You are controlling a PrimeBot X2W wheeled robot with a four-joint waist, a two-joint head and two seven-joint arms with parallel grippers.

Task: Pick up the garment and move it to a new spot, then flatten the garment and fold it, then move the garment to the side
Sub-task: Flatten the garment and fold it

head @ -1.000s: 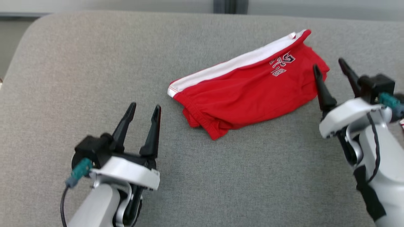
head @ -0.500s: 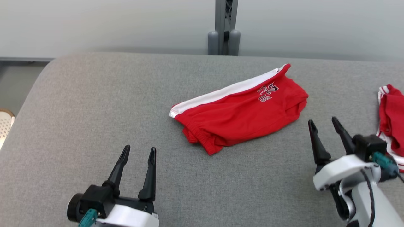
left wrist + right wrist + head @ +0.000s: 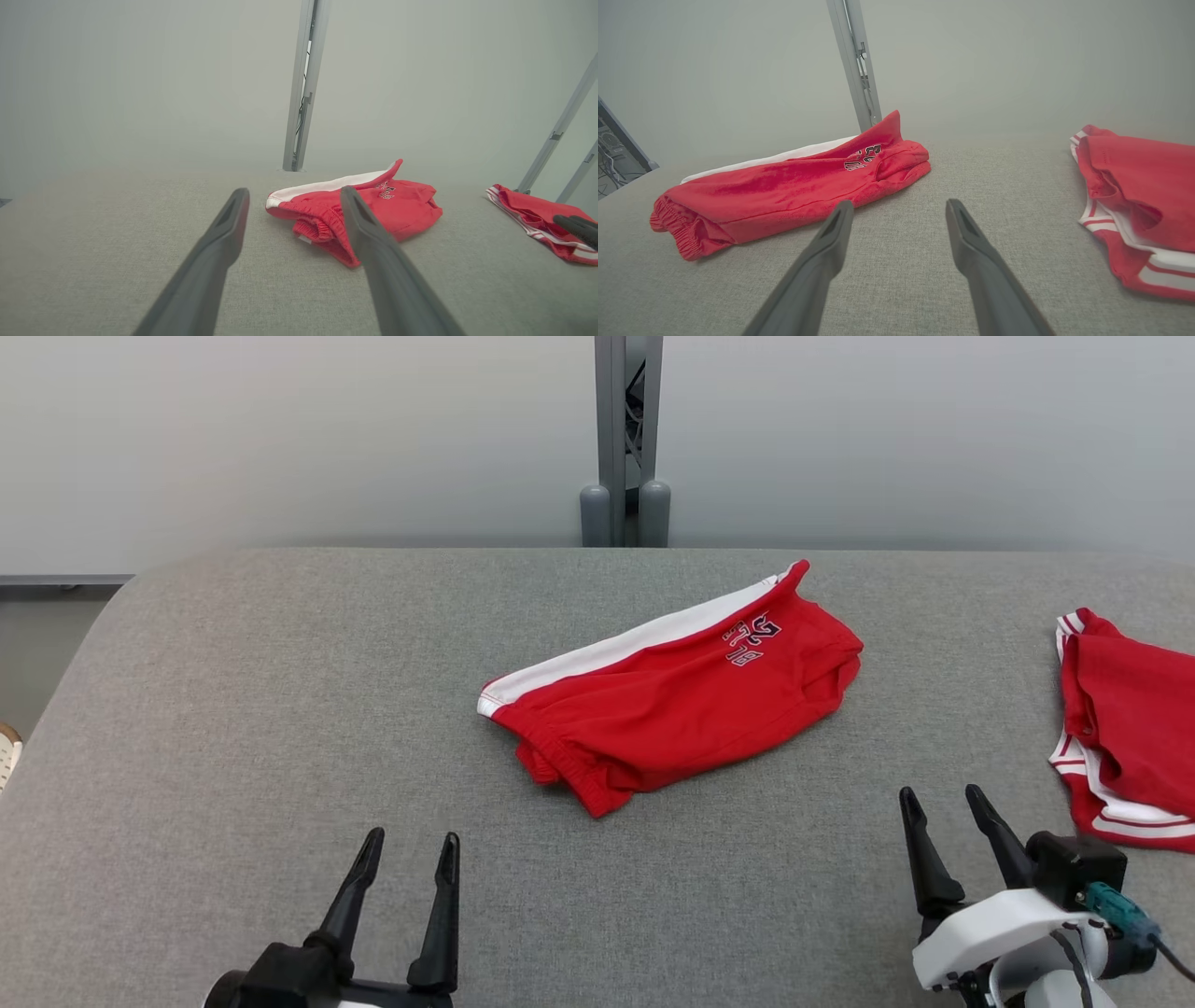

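Spread wide and gripping nothing, the left end effector (image 3: 412, 840) and the right end effector (image 3: 939, 795) are hovering low over the near part of the grey tabletop (image 3: 233, 709) in the head view. The garment (image 3: 672, 719), red shorts with a white stripe, is lying folded mid-tabletop, well apart from both. It looks ready to go to the side. A second red garment (image 3: 1130, 737) is lying at the right, near the right end effector, so a reach drifting that way is risking the wrong piece.

In the left wrist view, the left end effector (image 3: 294, 196) is pointing at the garment's (image 3: 406, 210) bunched waistband end without touching it. Pinching only the top layer there is likely to pull the fold open.

In the right wrist view, the right end effector (image 3: 900, 207) is aiming at bare tabletop between the garment (image 3: 784, 186) and the second red garment (image 3: 1143, 186). Dragging across the cloth surface is risking rumpling.
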